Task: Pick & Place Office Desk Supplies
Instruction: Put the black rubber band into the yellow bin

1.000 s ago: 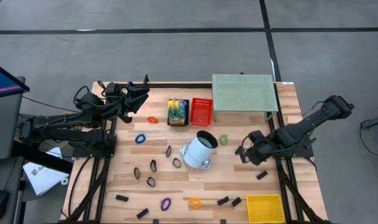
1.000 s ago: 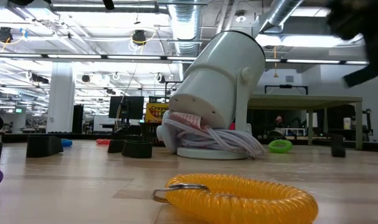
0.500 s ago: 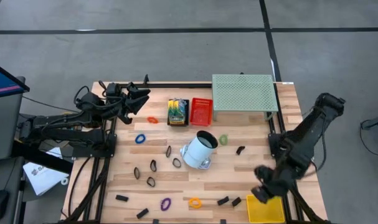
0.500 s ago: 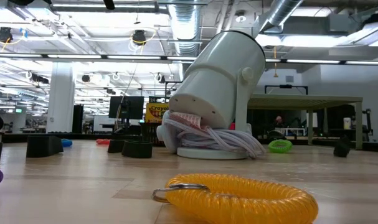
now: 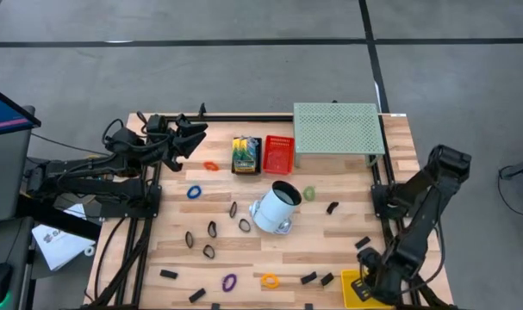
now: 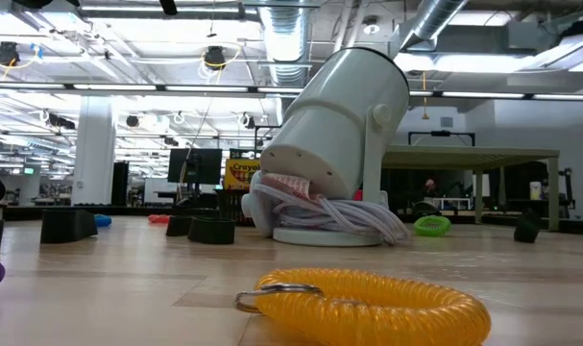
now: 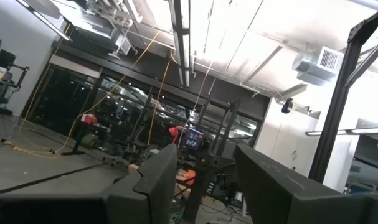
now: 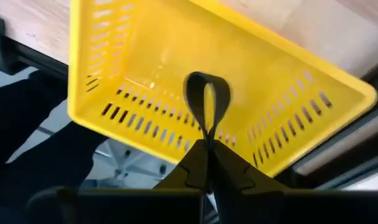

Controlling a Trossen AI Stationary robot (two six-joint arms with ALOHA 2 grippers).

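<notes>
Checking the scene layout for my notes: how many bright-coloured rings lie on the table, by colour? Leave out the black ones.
orange ring: 1
yellow-orange ring: 1
blue ring: 1
green ring: 1
purple ring: 1
Total: 5

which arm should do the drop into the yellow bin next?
Right. Its gripper is shut on a black ring right over the yellow bin. The left gripper holds nothing, at the far back corner.
</notes>
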